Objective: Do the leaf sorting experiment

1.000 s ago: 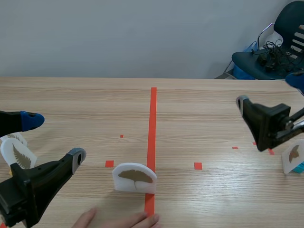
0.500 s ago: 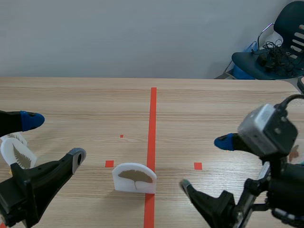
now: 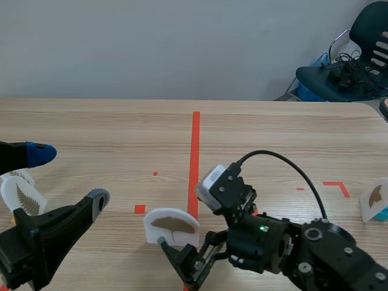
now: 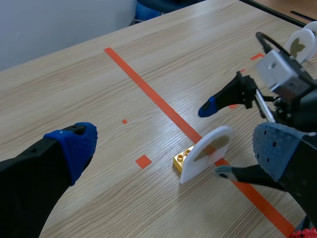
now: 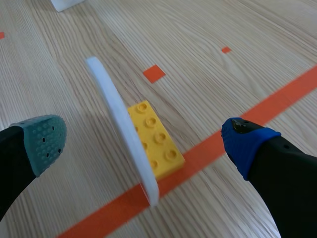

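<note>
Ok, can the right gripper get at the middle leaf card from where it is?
Probably yes. The right gripper is open, with the leaf card standing against its yellow brick between the pads, and nothing else lies between them.

Leaf card [image 5: 124,134] and yellow brick [image 5: 157,144] stand untouched — inside spread right pincer [image 5: 146,143].

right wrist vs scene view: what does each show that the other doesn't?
Right wrist only: the yellow brick against the middle card, seen edge-on. Scene only: the leaf on that card's face, the right card near the table's edge, and the left gripper, open. Both: the middle card at the red tape line, with the right gripper open around it.
</note>
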Controlling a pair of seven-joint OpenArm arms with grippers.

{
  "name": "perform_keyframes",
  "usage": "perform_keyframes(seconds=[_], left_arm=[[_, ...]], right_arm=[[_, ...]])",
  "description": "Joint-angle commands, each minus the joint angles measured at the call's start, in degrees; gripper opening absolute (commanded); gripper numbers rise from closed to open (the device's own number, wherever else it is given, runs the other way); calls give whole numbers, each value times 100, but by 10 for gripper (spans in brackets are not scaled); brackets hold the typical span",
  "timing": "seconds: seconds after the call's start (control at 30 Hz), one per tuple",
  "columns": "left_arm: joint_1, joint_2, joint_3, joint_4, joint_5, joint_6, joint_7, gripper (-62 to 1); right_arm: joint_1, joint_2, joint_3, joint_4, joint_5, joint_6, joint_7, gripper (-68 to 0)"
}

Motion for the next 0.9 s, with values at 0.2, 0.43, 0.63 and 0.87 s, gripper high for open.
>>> perform_keyframes(seconds=[0.2, 0.43, 0.63, 0.87], left_arm=[[-17, 26, -24, 35, -55, -11, -72, 14], [-17, 26, -24, 35, -55, -11, -74, 14], [-20, 26, -24, 35, -55, -11, -74, 14], [-20, 26, -24, 35, -55, -11, -74, 14]], right_arm=[[284, -184, -507, -179, -210, -323, 68, -209], [155, 138, -380, 31, -256, -420, 66, -465], [-221, 393, 170, 894, -271, -417, 63, -658], [-1012, 675, 1091, 2356, -203, -413, -264, -658]])
